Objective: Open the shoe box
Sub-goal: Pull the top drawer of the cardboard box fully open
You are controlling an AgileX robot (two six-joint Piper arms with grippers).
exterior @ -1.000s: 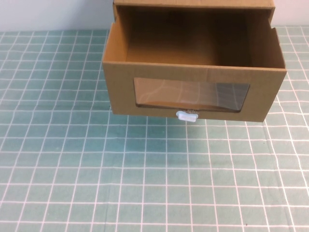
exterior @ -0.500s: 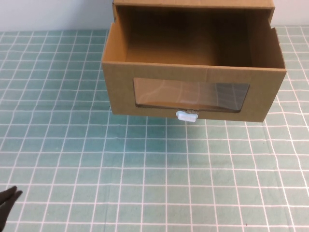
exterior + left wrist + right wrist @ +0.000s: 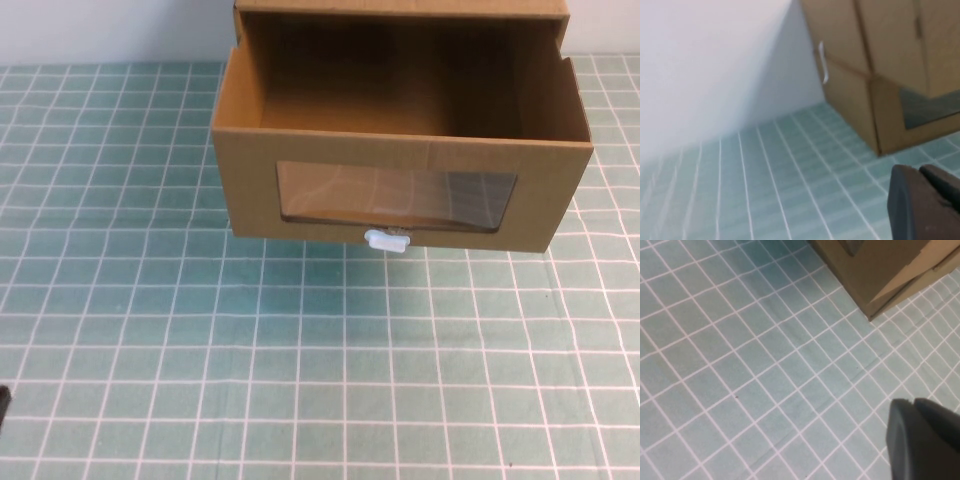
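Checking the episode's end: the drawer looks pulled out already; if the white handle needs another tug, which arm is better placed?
Probably left. The left gripper barely shows at the high view's near-left edge; the right gripper is outside that view, over the mat. Both stand off the white handle.

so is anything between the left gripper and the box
Nothing visible: only mat lies between the left gripper, at the near left edge, and the box. The right gripper hovers over mat near the box's corner.
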